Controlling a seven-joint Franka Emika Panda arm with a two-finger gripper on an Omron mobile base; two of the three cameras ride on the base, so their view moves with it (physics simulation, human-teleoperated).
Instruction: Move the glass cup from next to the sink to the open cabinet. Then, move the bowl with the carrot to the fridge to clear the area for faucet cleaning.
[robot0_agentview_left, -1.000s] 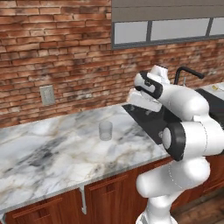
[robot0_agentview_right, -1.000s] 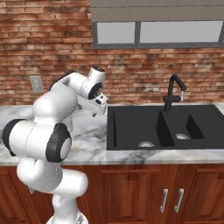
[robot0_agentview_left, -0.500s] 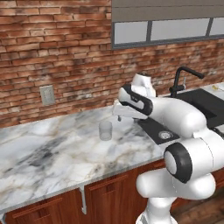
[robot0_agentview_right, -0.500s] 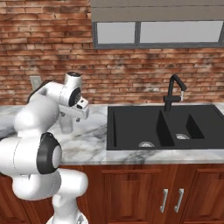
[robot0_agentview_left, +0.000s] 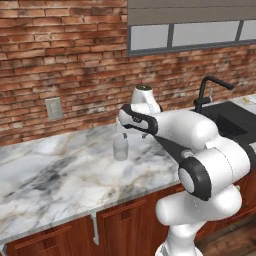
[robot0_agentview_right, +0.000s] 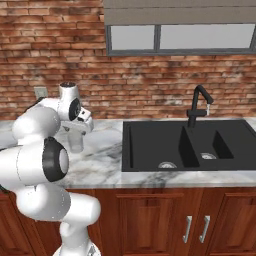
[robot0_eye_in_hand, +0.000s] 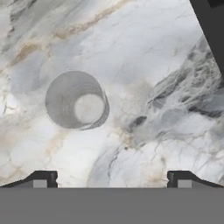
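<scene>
Step one, going for the cup | cup (robot0_eye_in_hand: 77, 100) upright on the table (robot0_agentview_left: 60, 175), left of centre in the hand view, sink (robot0_agentview_right: 185, 145) off right | jaws spread wide, empty, hovering above | next: shift left over it, drop, clamp.

bare marble counter (robot0_eye_in_hand: 144, 144) rings the glass cup (robot0_eye_in_hand: 77, 100) on all sides, so access is free from any clock direction; the only edge nearby is the black sink (robot0_eye_in_hand: 212, 26) at about 2 o'clock, well apart
</scene>
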